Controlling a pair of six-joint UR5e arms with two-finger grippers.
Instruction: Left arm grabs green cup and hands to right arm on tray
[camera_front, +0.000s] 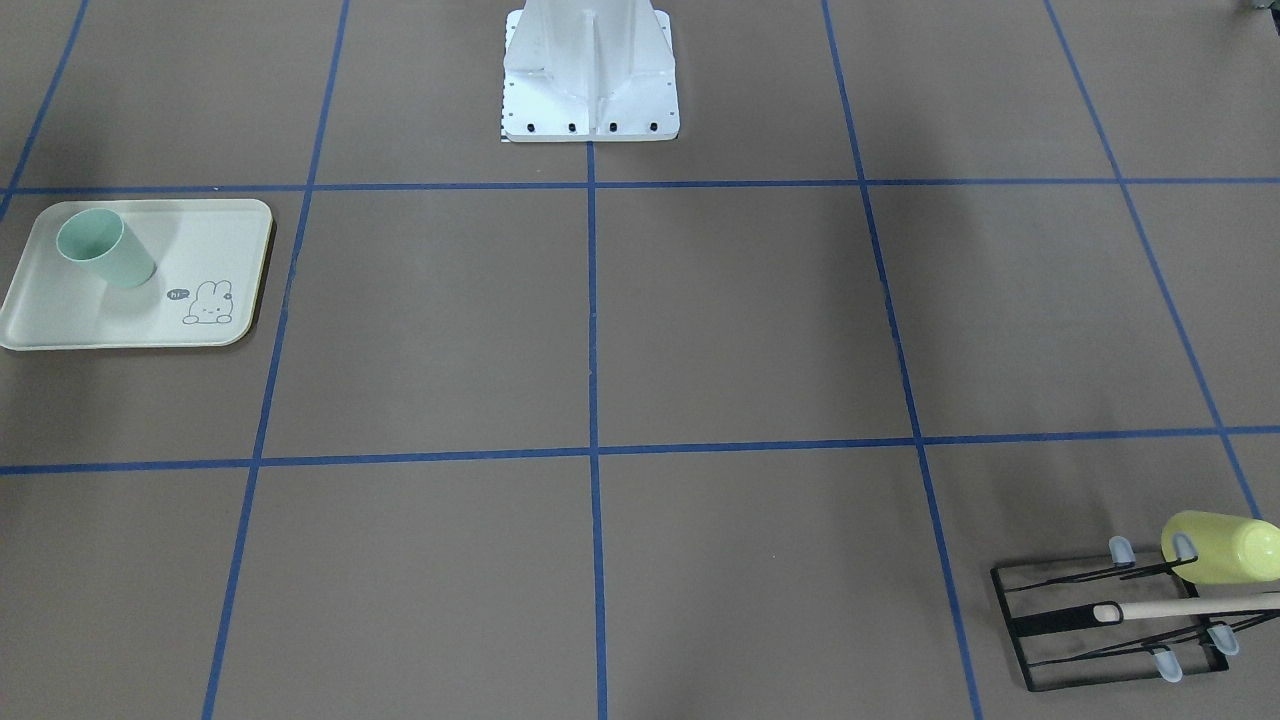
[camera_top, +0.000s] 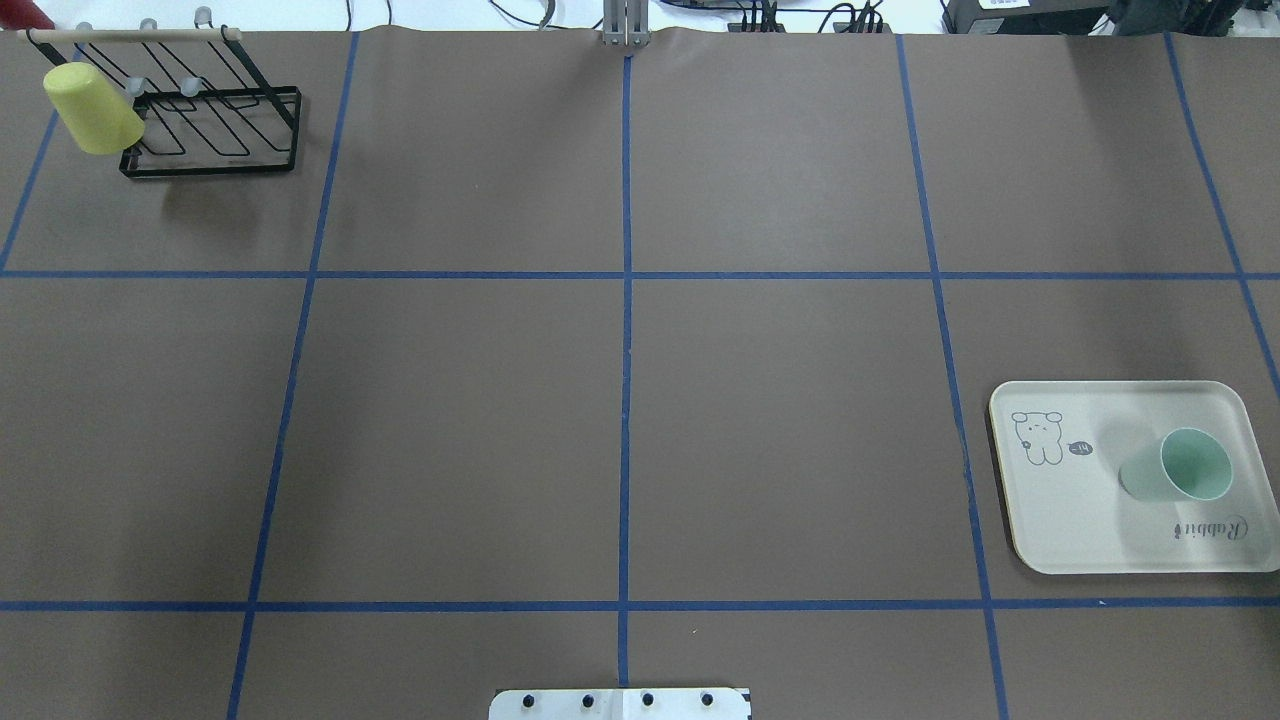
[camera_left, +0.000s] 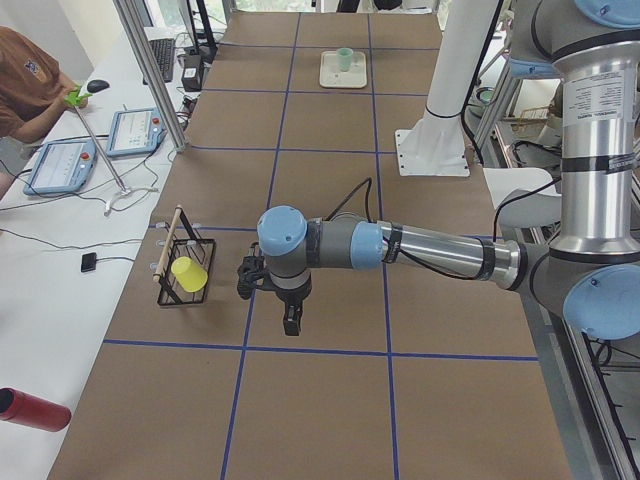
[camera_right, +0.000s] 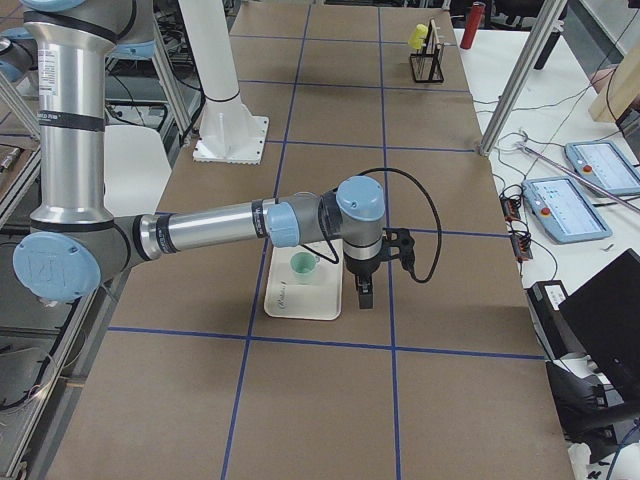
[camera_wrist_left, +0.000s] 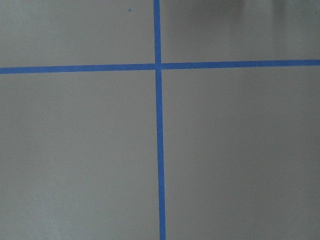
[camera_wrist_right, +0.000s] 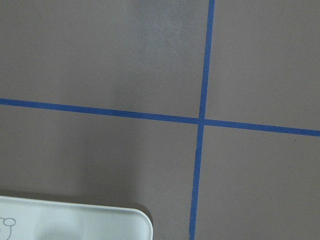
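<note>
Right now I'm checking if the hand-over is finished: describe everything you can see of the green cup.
The green cup is a small, pale mint tumbler, smooth, tapered, handleless, plastic-looking. It stands upright, mouth up, looking empty, on the cream tray beside the rabbit drawing, touching only the tray.

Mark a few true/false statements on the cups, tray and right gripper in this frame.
1. The green cup stands upright on the tray. True.
2. The yellow cup is on the tray too. False: it sits on the black wire rack.
3. The right gripper holds the green cup. False: it hangs beside the tray, apart from the cup.
4. The tray carries a rabbit drawing. True.
</note>
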